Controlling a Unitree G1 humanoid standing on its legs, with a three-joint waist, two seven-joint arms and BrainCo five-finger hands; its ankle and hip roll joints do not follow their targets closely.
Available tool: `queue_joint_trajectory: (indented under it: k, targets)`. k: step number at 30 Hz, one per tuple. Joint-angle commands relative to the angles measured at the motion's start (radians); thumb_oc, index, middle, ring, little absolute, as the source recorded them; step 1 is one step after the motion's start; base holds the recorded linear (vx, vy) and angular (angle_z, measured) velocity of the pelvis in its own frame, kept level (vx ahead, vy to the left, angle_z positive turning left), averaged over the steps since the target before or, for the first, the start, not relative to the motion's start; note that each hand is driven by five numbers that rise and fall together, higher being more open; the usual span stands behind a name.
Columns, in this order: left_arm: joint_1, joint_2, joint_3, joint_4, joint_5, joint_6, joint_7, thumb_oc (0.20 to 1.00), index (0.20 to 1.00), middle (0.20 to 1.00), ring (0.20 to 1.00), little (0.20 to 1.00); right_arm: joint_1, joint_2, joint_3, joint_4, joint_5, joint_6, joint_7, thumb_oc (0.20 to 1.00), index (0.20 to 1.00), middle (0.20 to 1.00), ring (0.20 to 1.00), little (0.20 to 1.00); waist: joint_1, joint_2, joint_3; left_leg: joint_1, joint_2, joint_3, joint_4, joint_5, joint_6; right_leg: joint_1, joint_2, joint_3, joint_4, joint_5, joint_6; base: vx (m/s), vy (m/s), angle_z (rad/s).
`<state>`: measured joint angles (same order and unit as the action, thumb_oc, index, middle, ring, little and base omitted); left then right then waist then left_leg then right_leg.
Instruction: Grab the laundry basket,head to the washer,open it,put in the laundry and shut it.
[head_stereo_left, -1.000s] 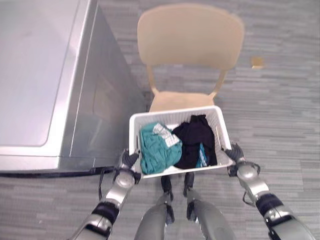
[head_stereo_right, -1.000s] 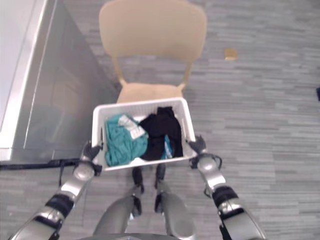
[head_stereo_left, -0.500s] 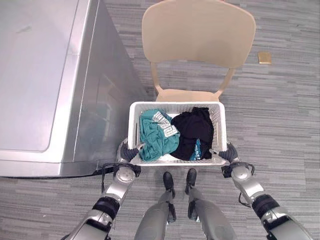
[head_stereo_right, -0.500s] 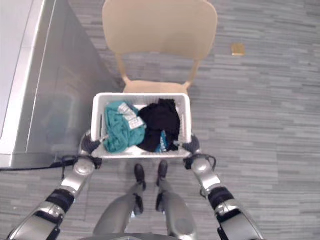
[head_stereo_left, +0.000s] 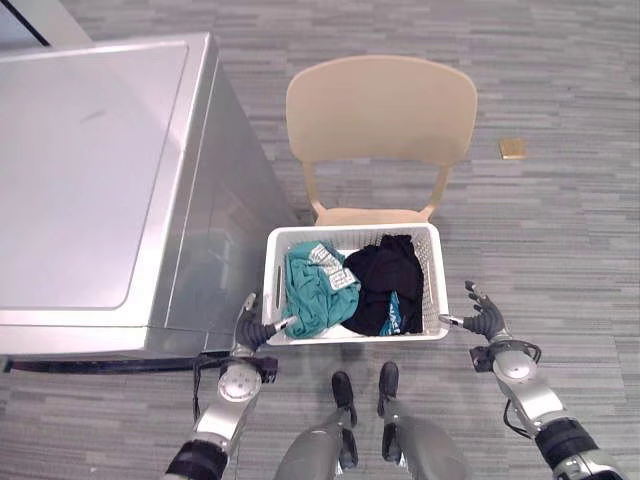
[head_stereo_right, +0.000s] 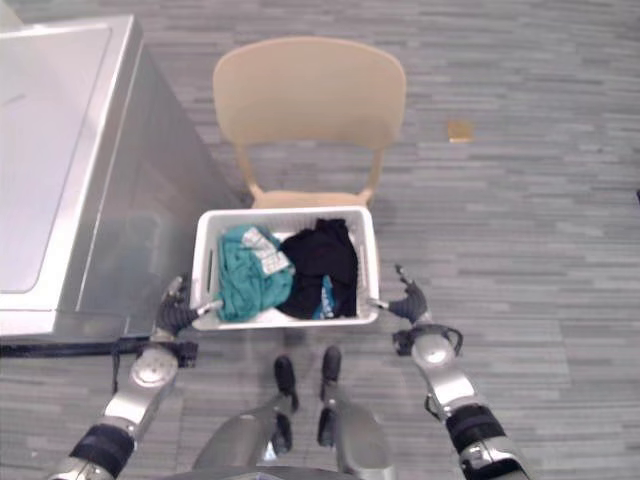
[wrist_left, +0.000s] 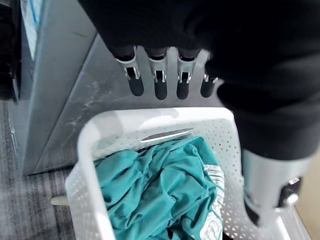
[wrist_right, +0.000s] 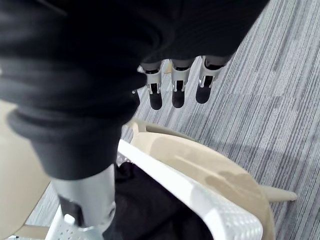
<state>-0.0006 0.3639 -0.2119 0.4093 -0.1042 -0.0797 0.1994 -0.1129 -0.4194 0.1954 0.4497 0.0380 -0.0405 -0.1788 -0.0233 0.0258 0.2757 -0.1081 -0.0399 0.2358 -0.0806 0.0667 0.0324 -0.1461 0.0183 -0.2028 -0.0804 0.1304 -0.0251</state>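
Down on the seat of the tan chair (head_stereo_left: 381, 110) sat the white laundry basket (head_stereo_left: 438, 290), between the 2 hands and held by neither. Inside it a teal garment (head_stereo_left: 312, 295) lay toward the left hand's fingers, with a small white patterned cloth (head_stereo_left: 330, 266) on top of it, and a black garment (head_stereo_left: 384, 283) lay toward the right hand's fingers, a bit of blue fabric (head_stereo_left: 397, 317) showing at its near edge.

The left hand (head_stereo_left: 252, 327) was just outside the basket's left wall, near its near corner, with fingers (wrist_left: 157, 82) straight and spread, gripping nothing; whether a fingertip touched the rim could not be told. From its wrist camera the fingertips hung above the basket's rim with the slotted handle hole (wrist_left: 166, 135) just past them, and the teal garment beyond.

The right hand (head_stereo_left: 485, 322) was beside the basket's right wall, a little apart from it, fingers (wrist_right: 178, 85) extended and loose, holding nothing. Past those fingertips lay the grey striped floor (wrist_right: 260, 95), with the basket's rim and the chair seat beneath the thumb side.

Beyond the left hand's fingers stood the silver washer (head_stereo_left: 95, 190), lid closed, its side close to the basket. A small tan square (head_stereo_left: 512, 148) lay on the floor well beyond the right hand.
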Motion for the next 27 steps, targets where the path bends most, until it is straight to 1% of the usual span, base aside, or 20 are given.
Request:
queue_joint_trajectory:
  k: [1,3,5,6,8,9,11,12,13,15,16,17,18,19,20,21,22,24,25,27]
  targets:
    - [0.051,0.028,0.029,0.034,0.025,-0.032,-0.05,1.0,1.0,1.0,1.0,1.0,0.069,-0.004,-0.013,0.021,-0.028,-0.046,0.041,1.0,1.0,1.0,1.0,1.0,0.012,-0.035,-0.089,0.059,0.057,-0.025,0.025,-0.088,-0.071,0.03,-0.09,0.002,0.024,-0.147,0.151,0.01,-0.085,0.06]
    - [0.109,0.013,0.049,0.058,0.014,-0.015,-0.084,1.0,1.0,1.0,1.0,1.0,0.108,-0.003,-0.017,0.07,-0.055,-0.039,0.072,1.0,1.0,1.0,1.0,1.0,0.022,-0.03,-0.096,0.081,0.06,-0.034,0.03,-0.088,-0.073,0.055,-0.089,-0.01,0.045,-0.167,0.146,0.0,-0.082,0.08]
    - [0.127,0.005,0.058,0.079,0.016,-0.006,-0.092,1.0,1.0,1.0,1.0,1.0,0.125,0.002,-0.017,0.082,-0.065,-0.033,0.081,1.0,1.0,1.0,1.0,1.0,0.027,-0.028,-0.098,0.09,0.061,-0.038,0.033,-0.09,-0.073,0.066,-0.089,-0.017,0.053,-0.175,0.143,0.0,-0.052,0.16]
    - [0.156,-0.014,0.063,0.119,0.023,0.001,-0.099,1.0,1.0,1.0,1.0,1.0,0.153,0.015,-0.016,0.097,-0.068,-0.032,0.092,1.0,1.0,1.0,1.0,1.0,0.033,-0.024,-0.1,0.113,0.061,-0.042,0.034,-0.094,-0.074,0.098,-0.09,-0.026,0.055,-0.187,0.14,0.02,-0.083,0.21]
    - [0.17,-0.022,0.071,0.132,0.026,0.006,-0.104,1.0,1.0,1.0,1.0,1.0,0.164,0.026,-0.016,0.1,-0.067,-0.034,0.095,1.0,1.0,1.0,1.0,1.0,0.037,-0.023,-0.103,0.121,0.06,-0.045,0.04,-0.099,-0.075,0.117,-0.09,-0.032,0.052,-0.194,0.138,0.01,-0.059,0.17]
    - [0.187,-0.042,0.084,0.162,0.007,0.011,-0.101,1.0,1.0,1.0,1.0,1.0,0.181,0.045,-0.01,0.124,-0.054,-0.03,0.102,1.0,1.0,1.0,1.0,1.0,0.047,-0.021,-0.098,0.119,0.058,-0.059,0.065,-0.1,-0.078,0.137,-0.093,-0.041,0.05,-0.199,0.13,-0.03,-0.044,0.16]
    - [0.182,-0.055,0.095,0.208,-0.011,0.016,-0.09,1.0,1.0,1.0,1.0,1.0,0.179,0.06,-0.004,0.147,-0.037,-0.032,0.099,1.0,1.0,1.0,1.0,1.0,0.056,-0.02,-0.087,0.104,0.057,-0.075,0.101,-0.103,-0.083,0.145,-0.099,-0.058,0.047,-0.202,0.125,-0.07,-0.038,0.2]
    - [0.181,-0.055,0.095,0.208,-0.011,0.015,-0.089,1.0,1.0,1.0,1.0,1.0,0.178,0.061,-0.003,0.147,-0.037,-0.032,0.099,1.0,1.0,1.0,1.0,1.0,0.054,-0.019,-0.087,0.102,0.057,-0.077,0.104,-0.104,-0.083,0.146,-0.099,-0.06,0.047,-0.202,0.124,-0.16,-0.016,0.51]
    - [0.157,-0.066,0.101,0.28,-0.03,0.02,-0.074,1.0,1.0,1.0,1.0,1.0,0.162,0.073,0.019,0.179,-0.026,-0.029,0.1,1.0,1.0,1.0,1.0,1.0,0.065,-0.024,-0.067,0.065,0.059,-0.094,0.165,-0.114,-0.097,0.143,-0.114,-0.082,0.052,-0.2,0.119,-0.17,0.005,0.67]
    - [0.145,-0.07,0.1,0.3,-0.035,0.021,-0.069,1.0,1.0,1.0,1.0,1.0,0.154,0.078,0.027,0.19,-0.022,-0.028,0.099,1.0,1.0,1.0,1.0,1.0,0.067,-0.027,-0.065,0.046,0.063,-0.097,0.185,-0.117,-0.101,0.132,-0.125,-0.097,0.057,-0.198,0.117,-0.14,0.025,0.67]
    - [0.13,-0.075,0.099,0.334,-0.04,0.021,-0.064,1.0,1.0,1.0,1.0,1.0,0.145,0.081,0.039,0.202,-0.023,-0.025,0.099,1.0,1.0,1.0,1.0,1.0,0.07,-0.031,-0.06,0.043,0.074,-0.089,0.196,-0.127,-0.104,0.124,-0.138,-0.114,0.062,-0.195,0.116,-0.09,0.104,0.83]
    - [0.111,-0.085,0.1,0.371,-0.047,0.021,-0.055,1.0,1.0,1.0,1.0,1.0,0.131,0.091,0.06,0.212,-0.021,-0.02,0.1,1.0,1.0,1.0,1.0,1.0,0.07,-0.038,-0.062,0.062,0.114,-0.06,0.202,-0.138,-0.107,0.122,-0.16,-0.149,0.065,-0.19,0.118,-0.09,0.103,0.81]
    - [0.111,-0.085,0.1,0.371,-0.047,0.021,-0.055,1.0,1.0,1.0,1.0,1.0,0.131,0.091,0.061,0.212,-0.021,-0.02,0.1,1.0,1.0,1.0,1.0,1.0,0.069,-0.038,-0.062,0.062,0.114,-0.061,0.202,-0.138,-0.107,0.123,-0.16,-0.149,0.065,-0.19,0.118,-0.08,0.18,0.92]
    - [0.099,-0.093,0.102,0.387,-0.06,0.016,-0.037,1.0,1.0,1.0,1.0,1.0,0.121,0.101,0.075,0.223,-0.019,-0.018,0.1,1.0,1.0,1.0,1.0,1.0,0.064,-0.045,-0.073,0.08,0.173,-0.023,0.189,-0.121,-0.119,0.124,-0.179,-0.183,0.058,-0.183,0.125,-0.04,0.107,0.69]
    - [0.099,-0.093,0.102,0.387,-0.06,0.016,-0.037,1.0,1.0,1.0,1.0,1.0,0.121,0.1,0.075,0.223,-0.019,-0.018,0.1,1.0,1.0,1.0,1.0,1.0,0.063,-0.045,-0.072,0.081,0.174,-0.023,0.188,-0.121,-0.119,0.125,-0.179,-0.183,0.058,-0.183,0.125,0.01,0.229,0.74]
    - [0.091,-0.099,0.102,0.386,-0.07,0.016,-0.025,1.0,1.0,1.0,1.0,1.0,0.127,0.109,0.069,0.228,-0.004,-0.015,0.097,1.0,1.0,1.0,1.0,1.0,0.053,-0.037,-0.089,0.105,0.232,0.023,0.153,-0.101,-0.146,0.138,-0.193,-0.221,0.047,-0.187,0.143,0.05,0.12,0.71]
    - [0.092,-0.099,0.102,0.386,-0.07,0.016,-0.025,1.0,1.0,1.0,1.0,1.0,0.127,0.109,0.069,0.228,-0.004,-0.015,0.097,1.0,1.0,1.0,1.0,1.0,0.053,-0.037,-0.089,0.105,0.232,0.022,0.153,-0.101,-0.146,0.139,-0.193,-0.221,0.047,-0.187,0.143,0.03,0.224,0.67]
    - [0.081,-0.102,0.097,0.376,-0.076,0.012,-0.022,1.0,1.0,1.0,1.0,1.0,0.133,0.113,0.059,0.231,0.008,-0.012,0.092,1.0,1.0,1.0,1.0,1.0,0.041,-0.035,-0.098,0.105,0.269,0.087,0.125,-0.065,-0.163,0.14,-0.226,-0.266,0.041,-0.166,0.155,-0.01,0.307,0.78]
    - [0.083,-0.103,0.092,0.36,-0.078,0.013,-0.031,1.0,1.0,1.0,1.0,1.0,0.136,0.115,0.055,0.232,0.006,-0.006,0.093,1.0,1.0,1.0,1.0,1.0,0.042,-0.028,-0.104,0.109,0.277,0.111,0.095,-0.053,-0.167,0.145,-0.249,-0.297,0.038,-0.145,0.17,0.04,0.432,0.83]
    - [0.085,-0.104,0.09,0.378,-0.069,0.017,-0.037,1.0,1.0,1.0,1.0,1.0,0.13,0.126,0.057,0.239,0.001,-0.004,0.093,1.0,1.0,1.0,1.0,1.0,0.046,-0.025,-0.114,0.117,0.255,0.095,0.059,-0.063,-0.162,0.146,-0.273,-0.307,0.043,-0.131,0.188,0.04,0.376,0.78]
